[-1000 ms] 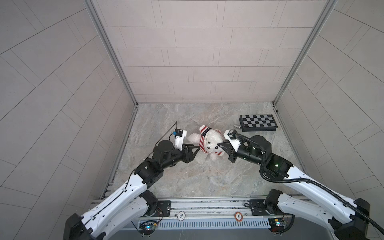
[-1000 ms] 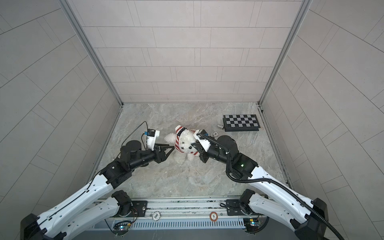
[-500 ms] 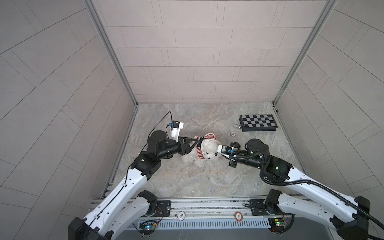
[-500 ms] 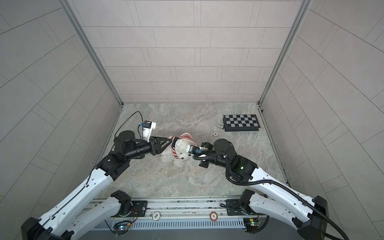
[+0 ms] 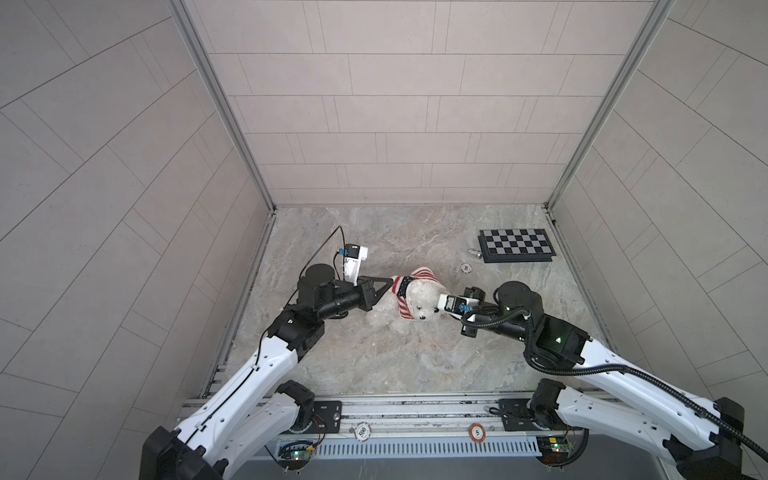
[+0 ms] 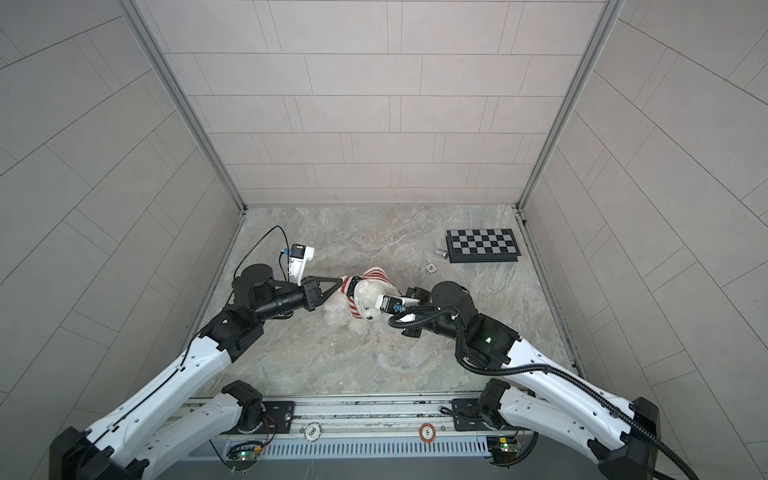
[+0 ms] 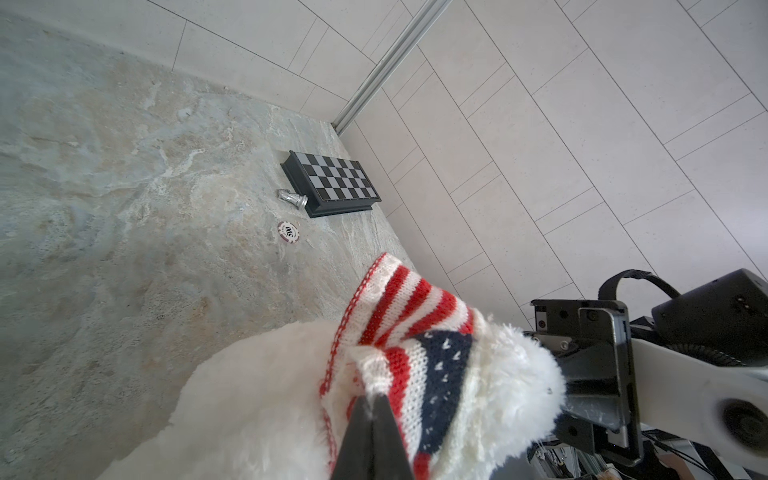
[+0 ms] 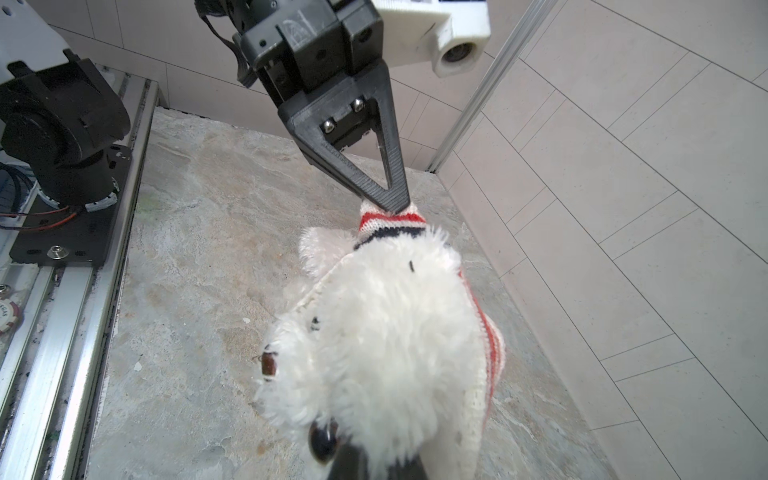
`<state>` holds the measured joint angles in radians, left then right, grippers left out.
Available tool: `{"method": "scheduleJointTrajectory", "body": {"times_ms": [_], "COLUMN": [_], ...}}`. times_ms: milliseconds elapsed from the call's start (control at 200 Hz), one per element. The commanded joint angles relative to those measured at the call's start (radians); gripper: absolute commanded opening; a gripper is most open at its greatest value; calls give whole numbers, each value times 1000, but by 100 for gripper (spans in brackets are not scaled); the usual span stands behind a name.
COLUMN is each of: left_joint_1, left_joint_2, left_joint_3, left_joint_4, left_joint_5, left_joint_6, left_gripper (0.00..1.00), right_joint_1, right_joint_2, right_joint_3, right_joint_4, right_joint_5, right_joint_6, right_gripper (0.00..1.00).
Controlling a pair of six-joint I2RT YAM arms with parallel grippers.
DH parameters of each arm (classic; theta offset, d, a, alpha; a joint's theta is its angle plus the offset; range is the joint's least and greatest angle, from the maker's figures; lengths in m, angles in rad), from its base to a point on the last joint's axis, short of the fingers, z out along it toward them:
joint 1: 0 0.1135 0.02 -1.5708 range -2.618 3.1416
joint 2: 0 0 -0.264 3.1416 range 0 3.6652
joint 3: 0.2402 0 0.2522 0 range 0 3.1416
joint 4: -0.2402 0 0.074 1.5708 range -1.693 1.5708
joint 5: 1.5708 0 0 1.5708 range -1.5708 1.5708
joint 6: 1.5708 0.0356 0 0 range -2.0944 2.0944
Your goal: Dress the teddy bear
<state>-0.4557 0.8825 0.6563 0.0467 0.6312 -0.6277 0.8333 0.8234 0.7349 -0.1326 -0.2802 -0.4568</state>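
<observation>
Along the front rail [image 5: 415, 411], nearest the camera, a white poker chip [image 5: 360, 432] and an orange poker chip [image 5: 477, 432] sit between the two arm bases; beyond it, on the marble table [image 5: 374, 357], the teddy bear [image 5: 420, 297] lies about mid-table between the two tools, its lower body on the stone toward the left arm and its face turned to the right arm. The right gripper [image 8: 376, 465] is closed on the white fur of the bear's face, its fingertips hidden under the wrist camera in both top views. On the opposite side the left gripper [image 5: 389, 279] reaches in almost level, jaws pressed together on a pinch of the sweater [image 5: 419, 275], a red-and-white striped knit with a navy patch that is bunched around the bear's neck and the back of its head, one edge standing up behind the head. Farther back and to the right a maroon-rimmed chip [image 5: 466, 268] lies flat on the table, then a silver chess piece [image 5: 473, 252] on its side just beside the near corner of the chessboard [image 5: 517, 246], which sits close to the right wall
</observation>
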Motion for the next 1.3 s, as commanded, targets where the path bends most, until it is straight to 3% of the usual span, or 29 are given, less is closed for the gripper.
{"method": "scheduleJointTrajectory", "body": {"times_ms": [0,170,431,571,726,821,866,1051,1297], "left_joint_1": [58,150,154,145,91,75,75,73,50], "left_joint_2": [-2,24,23,-32,-115,-186,-216,-230,-156], "left_joint_3": [-37,-89,-103,-116,-64,-63,-70,-128,-122], "left_joint_4": [-11,-44,-117,-24,-19,-62,-98,-133,-46], "left_joint_5": [-42,-70,-104,-6,25,11,5,-9,-10], "left_joint_6": [6,16,72,30,34,68,83,63,29], "left_gripper": [0,0,0,0,35,47,48,34,48], "right_joint_1": [6,6,6,6,6,6,5,6,6], "right_joint_2": [-47,-94,-115,-79,-52,-63,-71,-74,-71], "right_joint_3": [-14,-54,-81,-60,-64,-76,-80,-83,-83], "right_joint_4": [13,52,123,122,161,178,179,168,153], "right_joint_5": [11,8,2,54,40,32,27,-22,-118], "right_joint_6": [-32,-30,-4,40,108,137,143,124,103], "right_gripper": [0,0,0,0,0,0,0,0,0]}}
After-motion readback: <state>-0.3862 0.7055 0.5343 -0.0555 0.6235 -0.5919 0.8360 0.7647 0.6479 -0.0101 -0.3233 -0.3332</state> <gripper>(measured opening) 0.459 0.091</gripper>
